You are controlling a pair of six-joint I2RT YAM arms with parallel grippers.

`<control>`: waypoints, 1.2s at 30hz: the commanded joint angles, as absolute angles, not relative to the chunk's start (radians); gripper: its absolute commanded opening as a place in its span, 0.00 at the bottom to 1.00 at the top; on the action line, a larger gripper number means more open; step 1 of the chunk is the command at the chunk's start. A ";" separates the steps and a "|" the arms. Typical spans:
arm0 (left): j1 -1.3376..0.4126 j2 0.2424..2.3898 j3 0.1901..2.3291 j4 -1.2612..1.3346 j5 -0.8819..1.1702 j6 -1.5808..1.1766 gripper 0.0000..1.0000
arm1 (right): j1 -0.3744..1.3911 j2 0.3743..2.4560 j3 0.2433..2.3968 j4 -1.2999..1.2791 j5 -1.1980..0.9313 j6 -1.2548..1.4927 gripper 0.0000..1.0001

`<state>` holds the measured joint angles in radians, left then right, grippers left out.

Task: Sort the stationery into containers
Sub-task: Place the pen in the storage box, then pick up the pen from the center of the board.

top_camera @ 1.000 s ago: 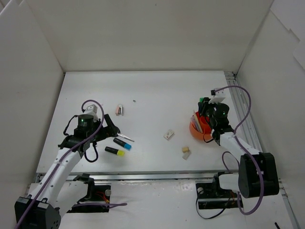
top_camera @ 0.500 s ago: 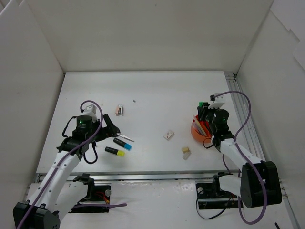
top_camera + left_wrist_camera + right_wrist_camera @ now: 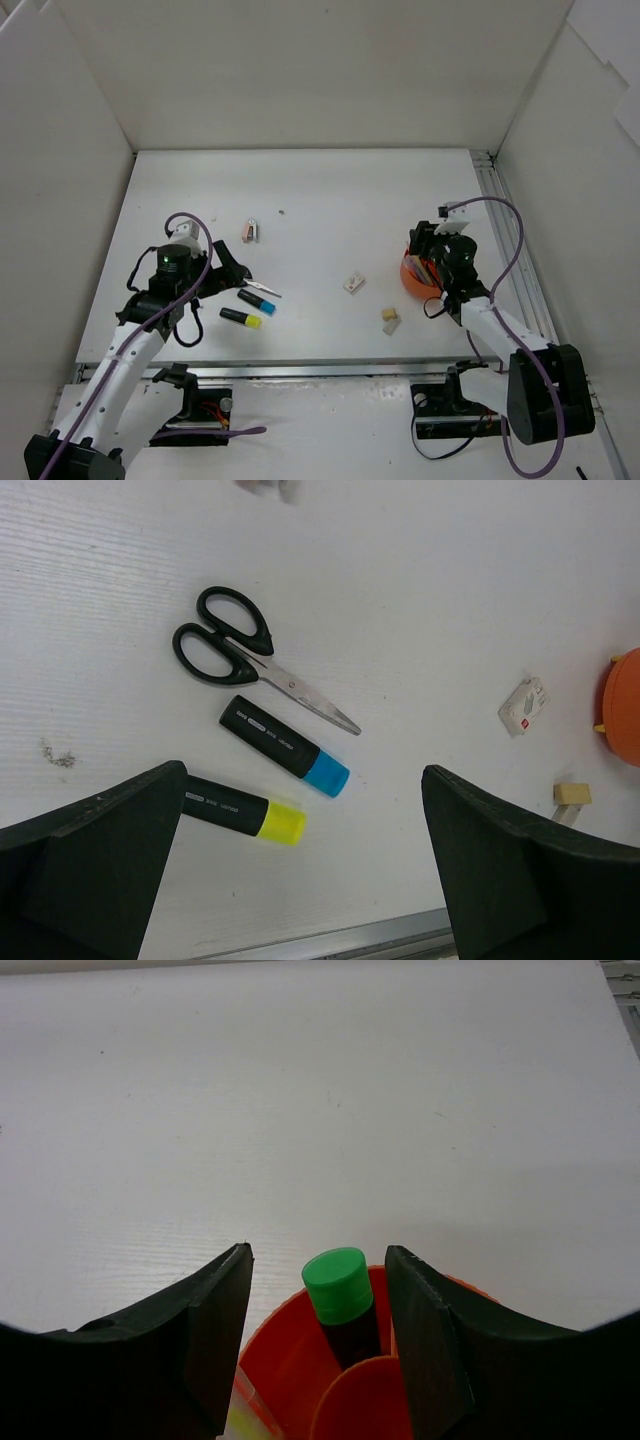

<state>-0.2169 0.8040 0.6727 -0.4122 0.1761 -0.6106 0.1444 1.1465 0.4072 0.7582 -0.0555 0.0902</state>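
Observation:
The orange-red pot (image 3: 412, 274) stands at the right and holds several pens. In the right wrist view a green-capped highlighter (image 3: 338, 1285) stands upright inside the pot (image 3: 285, 1365). My right gripper (image 3: 318, 1252) is open just above it, one jaw on each side of the cap, not touching it; it shows in the top view too (image 3: 424, 247). My left gripper (image 3: 212, 292) is wide open and empty above a yellow-tipped highlighter (image 3: 243, 813), a blue-tipped highlighter (image 3: 285, 746) and black-handled scissors (image 3: 240, 652). Its jaws (image 3: 303, 773) frame the yellow one.
A white eraser (image 3: 354, 283) and a beige eraser (image 3: 389, 313) lie mid-table, with another pale piece just below the beige one. A pinkish clip (image 3: 251, 231) lies farther back on the left. White walls enclose the table; a metal rail runs along the right edge (image 3: 515, 250).
My right gripper came down over the pot with the green-capped highlighter, which now stands inside it, and the jaws are apart. My left arm shifted slightly toward the near edge.

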 commanded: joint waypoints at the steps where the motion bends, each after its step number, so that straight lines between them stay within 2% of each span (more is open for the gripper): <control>1: -0.221 0.798 0.683 -0.388 0.160 -0.618 0.99 | 0.152 1.082 0.396 0.850 -0.037 0.097 0.53; 5: -0.221 0.801 0.686 -0.391 0.161 -0.620 1.00 | 0.155 1.060 0.393 0.850 -0.043 0.103 0.55; 8: -0.221 0.796 0.695 -0.403 0.153 -0.620 1.00 | 0.159 1.031 0.419 0.848 -0.064 0.098 0.62; 12: -0.221 0.799 0.704 -0.448 0.118 -0.643 0.99 | 0.175 0.996 0.552 0.740 -0.099 0.098 0.82; 13: -0.221 0.804 0.704 -0.456 0.109 -0.656 0.99 | 0.184 1.002 0.587 0.632 -0.121 0.071 0.85; 14: -0.221 0.811 0.704 -0.475 0.097 -0.664 0.99 | 0.214 1.014 0.627 0.583 -0.142 0.057 0.98; 18: -0.221 0.822 0.690 -0.505 0.086 -0.702 1.00 | 0.356 1.098 0.800 0.356 -0.161 -0.095 0.98; 22: -0.221 0.790 0.667 -0.532 0.069 -0.741 0.99 | 0.544 1.221 0.894 0.273 -0.208 -0.153 0.98; 31: -0.212 0.767 0.647 -0.555 0.081 -0.741 0.99 | 0.817 1.535 1.002 0.345 -0.359 -0.146 0.98; 36: -0.212 0.759 0.647 -0.540 0.081 -0.727 0.99 | 0.929 1.702 1.058 0.376 -0.335 -0.101 0.97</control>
